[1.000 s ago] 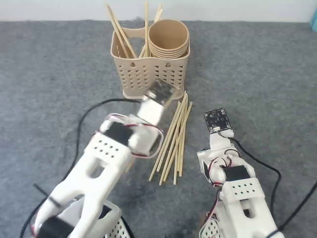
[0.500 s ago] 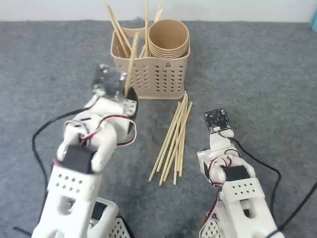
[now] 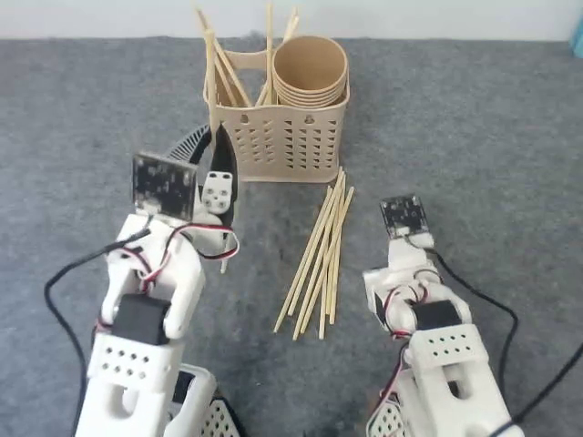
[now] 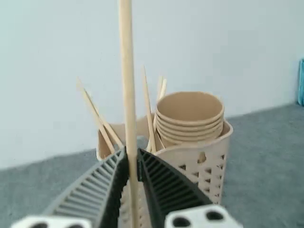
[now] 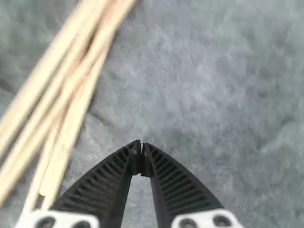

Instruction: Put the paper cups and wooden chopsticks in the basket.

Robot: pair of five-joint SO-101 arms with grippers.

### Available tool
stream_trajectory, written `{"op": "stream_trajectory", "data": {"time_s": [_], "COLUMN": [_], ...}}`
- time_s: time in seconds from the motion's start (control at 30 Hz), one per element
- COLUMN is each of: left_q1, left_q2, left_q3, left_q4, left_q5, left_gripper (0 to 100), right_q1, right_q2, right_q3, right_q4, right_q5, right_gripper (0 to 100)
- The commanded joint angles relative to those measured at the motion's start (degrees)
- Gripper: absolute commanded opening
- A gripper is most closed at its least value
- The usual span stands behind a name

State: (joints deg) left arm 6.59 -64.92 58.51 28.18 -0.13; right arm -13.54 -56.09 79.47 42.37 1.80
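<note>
- I see a grey carpet-like mat (image 3: 492, 137) covering the whole table, and it runs back to a plain pale wall (image 4: 228, 42).
- The basket (image 3: 284, 137) stands at the upper centre of the high view. The stacked paper cups (image 3: 310, 66) sit in its right compartment, and the leaning chopsticks (image 3: 223, 64) stand in its left one.
- My left gripper (image 4: 132, 164) sits just left of the basket, its jaws pinching one wooden chopstick (image 4: 126, 71) held upright.
- A loose bundle of chopsticks (image 3: 321, 255) lies on the mat at mid-frame, below the basket.
- My right gripper (image 5: 141, 153) hangs over the mat beside that bundle, jaws pressed together on nothing.
</note>
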Motion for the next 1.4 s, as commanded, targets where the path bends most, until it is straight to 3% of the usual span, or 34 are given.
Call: {"op": "stream_trajectory", "data": {"time_s": [0.0,0.07,0.2,0.4,0.53,0.7,0.83,1.03,1.37], "left_q1": [-0.44,-0.44,-0.44,0.18,0.09,-0.26,-0.35,-0.35,-1.76], "left_q2": [-6.07,-7.74,-8.44,-8.26,-5.45,6.15,18.02,35.43,58.81], "left_q3": [5.85,7.78,6.73,1.71,0.40,-2.51,-9.27,-19.65,-33.80], "left_q4": [-13.19,-17.58,-18.90,-19.25,-29.27,-41.93,-42.90,-45.54,-51.87], "left_q5": [0.35,0.35,0.35,0.44,0.44,0.44,0.44,0.44,0.35], "left_gripper": [1,1,1,1,1,1,1,1,1], "right_q1": [-3.56,-6.11,-10.24,-11.47,-11.74,-11.56,-11.65,-11.38,-9.01], "right_q2": [-0.22,-0.22,-0.22,1.10,1.54,6.37,15.60,31.25,38.20], "right_q3": [-9.14,-12.22,-12.48,-2.46,-0.53,-6.51,-11.87,-18.64,-23.47], "right_q4": [5.05,6.37,3.38,-11.47,-12.70,-7.78,-7.60,-7.69,-7.16], "right_q5": [-1.05,-2.02,-9.05,-11.69,-11.60,-12.66,-15.91,-16.18,-15.82], "right_gripper": [1.5,1.3,1.3,1.4,1.7,1.7,2.2,13.1,8.3]}}
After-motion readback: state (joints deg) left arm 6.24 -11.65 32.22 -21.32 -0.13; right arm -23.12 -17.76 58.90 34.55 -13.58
